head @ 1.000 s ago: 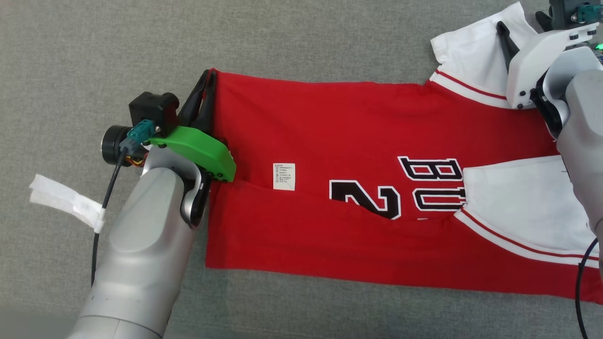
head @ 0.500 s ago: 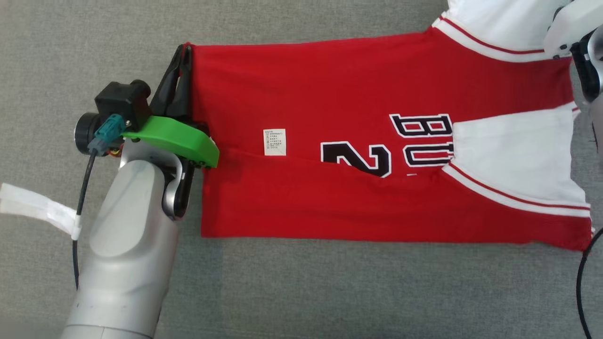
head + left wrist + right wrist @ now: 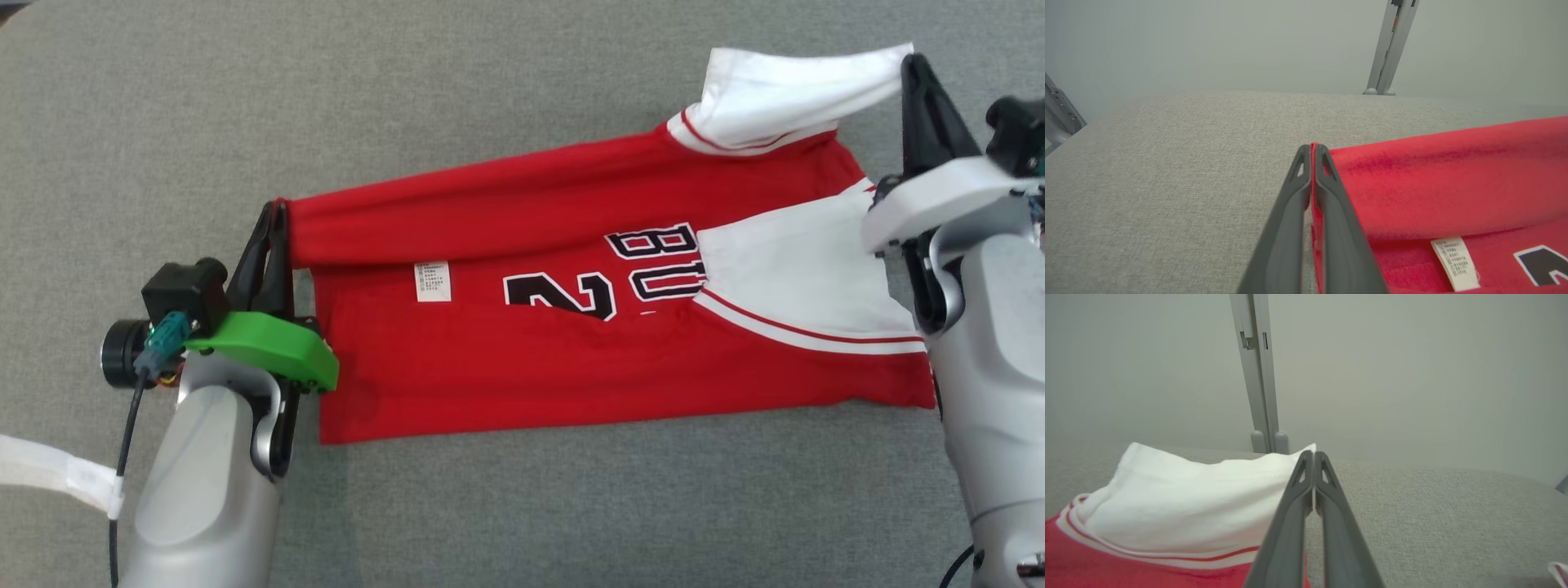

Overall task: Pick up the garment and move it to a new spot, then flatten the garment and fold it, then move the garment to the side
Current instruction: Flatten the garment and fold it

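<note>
Both claws are clenched on the shirt (image 3: 571, 359). The left claw (image 3: 274, 214), mid-left of the head view, pinches the red hem corner. The right claw (image 3: 914, 69), upper right, nips the tip of the white sleeve (image 3: 784, 90). We reckon that pairing lets the shirt's upper edge rise as one line, ready to swing down over the lower half for a fold. The shirt lies across the middle of the grey pad (image 3: 490, 98), stretched between the claws, its lower edge flat.
</note>
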`<state>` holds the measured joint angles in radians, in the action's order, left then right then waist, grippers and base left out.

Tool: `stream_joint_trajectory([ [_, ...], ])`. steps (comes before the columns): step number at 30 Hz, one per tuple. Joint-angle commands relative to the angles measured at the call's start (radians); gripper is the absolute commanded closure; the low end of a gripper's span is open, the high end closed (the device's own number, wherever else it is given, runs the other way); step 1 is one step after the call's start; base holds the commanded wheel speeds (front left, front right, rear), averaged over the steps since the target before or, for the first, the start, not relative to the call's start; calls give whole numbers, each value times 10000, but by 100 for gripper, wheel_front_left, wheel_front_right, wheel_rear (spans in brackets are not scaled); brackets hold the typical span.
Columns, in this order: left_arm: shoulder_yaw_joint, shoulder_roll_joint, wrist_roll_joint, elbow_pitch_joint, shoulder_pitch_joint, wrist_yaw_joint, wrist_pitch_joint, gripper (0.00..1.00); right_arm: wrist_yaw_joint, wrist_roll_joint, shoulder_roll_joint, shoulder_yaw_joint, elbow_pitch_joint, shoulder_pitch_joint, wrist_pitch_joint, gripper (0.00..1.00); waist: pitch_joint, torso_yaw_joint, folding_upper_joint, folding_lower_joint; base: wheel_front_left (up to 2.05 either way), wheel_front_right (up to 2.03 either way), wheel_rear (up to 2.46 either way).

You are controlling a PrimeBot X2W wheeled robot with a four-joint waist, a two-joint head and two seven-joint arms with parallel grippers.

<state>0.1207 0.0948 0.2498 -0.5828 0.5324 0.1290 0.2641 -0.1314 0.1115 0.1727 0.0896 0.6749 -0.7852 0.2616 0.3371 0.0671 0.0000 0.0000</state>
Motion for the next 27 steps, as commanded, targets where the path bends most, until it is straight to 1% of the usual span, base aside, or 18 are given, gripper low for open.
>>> stream_joint_trajectory([
  [1, -163, 90, -39, 20, -326, 27, -3, 100, 17, 136, -22, 19, -175, 500, 42, 100, -614, -477, 0, 0, 0, 0, 0],
  [8, -653, -44, -306, -272, -1477, 27, -3, 100, 17, 844, -176, -277, -764, 2525, 43, 100, -1239, -761, 0, 0, 0, 0, 0],
  [12, -888, -179, -355, -360, -1990, 27, -3, 100, 17, 1087, -208, -504, -646, 3275, 43, 100, -1368, -823, 0, 0, 0, 0, 0],
  [13, -941, -227, -371, -408, -2141, 27, -3, 69, 17, 1116, -201, -568, -512, 3415, 43, 100, -1405, -827, 0, 0, 0, 0, 0],
  [14, -954, -261, -389, -472, -2270, 27, -3, 47, 17, 1099, -183, -667, -389, 3521, 43, 71, -1437, -826, 0, 0, 0, 0, 0],
  [15, -976, -296, -409, -507, -2389, 27, -3, 0, 17, 1128, -156, -712, -369, 3550, 44, 25, -1468, -821, 0, 0, 0, 0, 0],
  [16, -1018, -306, -433, -510, -2485, 17, -3, 0, 17, 1151, -133, -716, -333, 3601, 44, 0, -1489, -811, 0, 0, 0, 0, 0],
  [20, -1063, -394, -522, -283, -3043, -88, -3, 0, 17, 1237, -161, -651, -279, 3963, 44, 0, -1682, -727, 0, 0, 0, 0, 0],
  [23, -1052, -407, -534, 199, -3515, -253, -3, 0, 17, 1252, -194, -471, -494, 4185, 44, 0, -1922, -676, 0, 0, 0, 0, 0],
  [27, -649, -422, -490, 1031, -4159, -413, -3, 0, 17, 1108, -323, -239, -725, 4625, 44, 0, -2378, -626, 0, 0, 0, 0, 0],
])
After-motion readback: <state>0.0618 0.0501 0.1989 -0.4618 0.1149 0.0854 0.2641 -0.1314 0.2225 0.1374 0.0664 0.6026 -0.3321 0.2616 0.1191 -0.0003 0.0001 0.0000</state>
